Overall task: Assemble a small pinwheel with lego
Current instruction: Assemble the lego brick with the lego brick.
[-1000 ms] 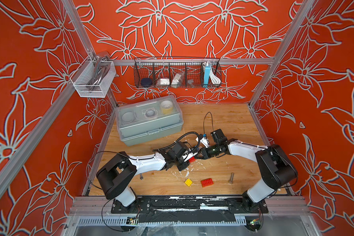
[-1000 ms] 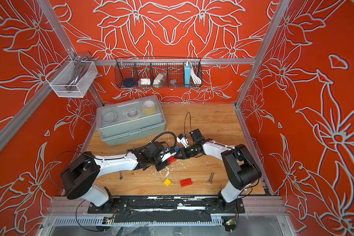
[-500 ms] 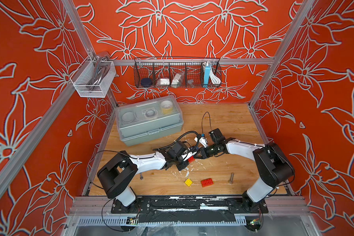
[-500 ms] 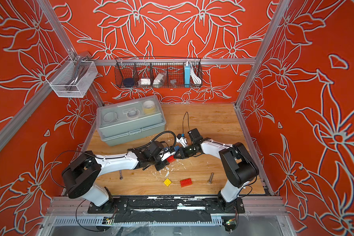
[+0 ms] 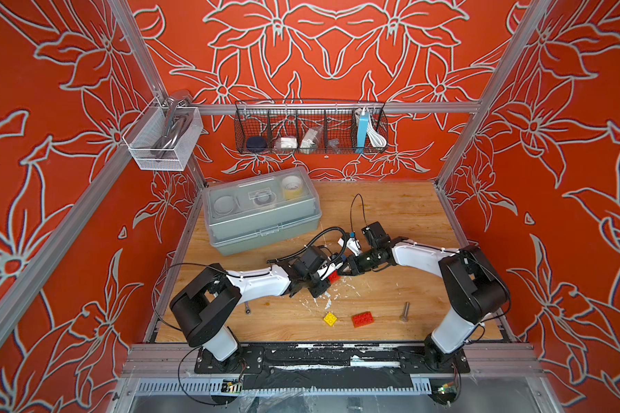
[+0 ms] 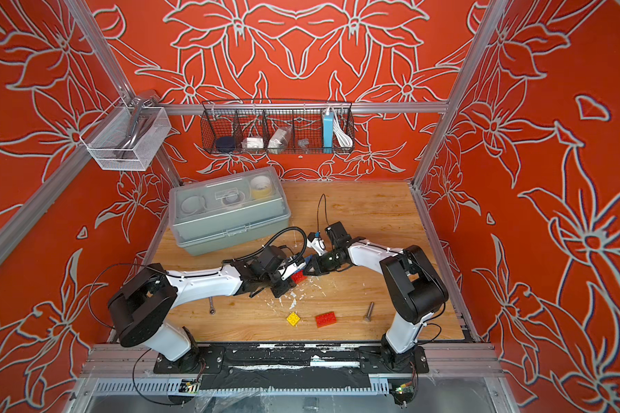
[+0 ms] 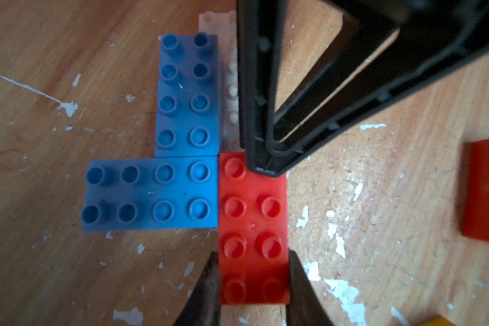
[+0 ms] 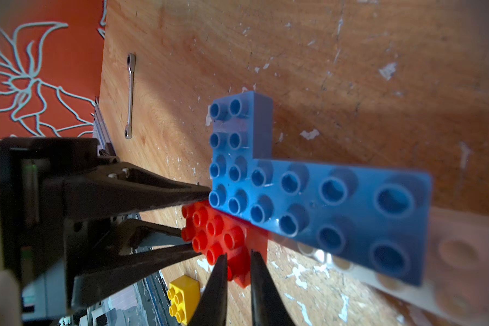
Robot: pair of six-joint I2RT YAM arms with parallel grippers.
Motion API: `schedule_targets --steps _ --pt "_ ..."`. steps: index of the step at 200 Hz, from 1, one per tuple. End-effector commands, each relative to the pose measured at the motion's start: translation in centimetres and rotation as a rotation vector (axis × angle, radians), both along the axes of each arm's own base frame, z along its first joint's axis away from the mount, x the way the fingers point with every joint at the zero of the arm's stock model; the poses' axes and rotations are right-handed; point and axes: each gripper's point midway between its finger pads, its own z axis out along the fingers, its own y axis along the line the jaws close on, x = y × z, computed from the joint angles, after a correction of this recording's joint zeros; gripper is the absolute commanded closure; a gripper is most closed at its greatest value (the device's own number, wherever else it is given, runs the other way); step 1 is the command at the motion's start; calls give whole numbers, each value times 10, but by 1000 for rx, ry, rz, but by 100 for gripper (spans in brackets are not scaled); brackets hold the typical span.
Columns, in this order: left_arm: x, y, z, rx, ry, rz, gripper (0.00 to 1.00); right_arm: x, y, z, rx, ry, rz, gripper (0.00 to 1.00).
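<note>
Pinwheel (image 7: 206, 169) is part-built and lies flat on the counter (image 5: 408, 214). In both top views it sits just below frame centre, where the two arm tips meet.

Layout, left wrist view:
- Blue brick A (image 7: 188, 96) and blue brick B (image 7: 150, 194) are butted in an L, studs up.
- Held red brick (image 7: 253, 214) has its long side against B's end and its corner at A's corner.
- White brick (image 7: 230, 84) sits under A, sticking out along A's side and past its far end. The right wrist view shows the same thing: white (image 8: 449, 268) beneath A (image 8: 336, 211), with B (image 8: 237, 135) beyond.

Left pincer (image 7: 253, 282) is clamped on the held red brick, one finger on each long side, at the end away from the blues. In a top view the brick (image 5: 334, 277) is at the left arm's tip.

Right pincer (image 8: 239, 262) has its fingers drawn almost together, with only a slit between them. The tips are down on the held red brick's corner next to the white brick. I can't tell whether they nip a stud or just rest on it.

Loose parts, lower centre of frame in both top views:
- Yellow brick (image 5: 330, 318) and loose red brick (image 5: 363, 319) lie near each other, not touching.
- Bolt (image 5: 405, 311) lies to the right of them.
- Small wrench (image 5: 247, 308) lies off to the left, near the left arm.

Grey toolbox (image 5: 262, 214) is closed, at the counter's upper left.
</note>
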Motion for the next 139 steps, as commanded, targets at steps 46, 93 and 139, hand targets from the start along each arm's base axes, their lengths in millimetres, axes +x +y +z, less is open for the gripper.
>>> schedule_targets --steps 46,93,139 --pt "10 -24 17 -90 -13 -20 100 -7 -2 -19 -111 -1 26 83" --pt "7 -22 7 -69 8 -22 100 -16 -3 -36 -176 13 42 83" --pt "3 -21 15 -87 7 -26 100 -26 -3 -53 -247 26 55 83"
